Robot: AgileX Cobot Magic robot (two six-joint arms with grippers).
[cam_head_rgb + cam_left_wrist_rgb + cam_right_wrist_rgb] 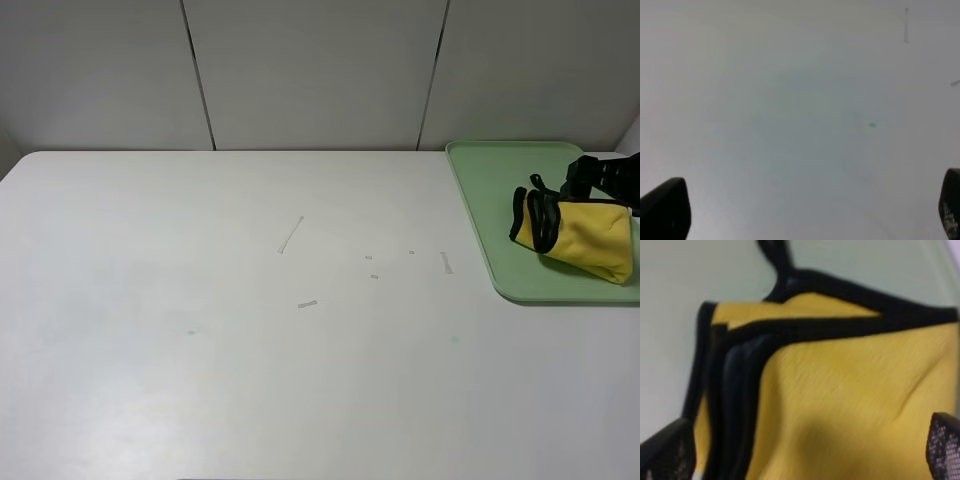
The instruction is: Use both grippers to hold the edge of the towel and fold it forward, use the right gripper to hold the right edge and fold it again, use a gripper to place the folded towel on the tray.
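One big white table (250, 350) fills the high view, with the green tray (490, 190) at its right edge. The folded yellow towel (590, 238) lies on the tray. The wrist views show the jaws: the right gripper (805, 450) is spread wide above the towel, and the left gripper (810, 210) is spread over bare table.

All I can see of my right arm from the high camera is a chunky matte black mass (606, 176) at the frame's edge. On my right gripper (805, 450) the fingertips (943, 444) are black with a fine mesh-like dotted texture. My left gripper (810, 210) shows two rounded black fingertips (667, 207), blurred, the right one with a pale, scuffed patch.
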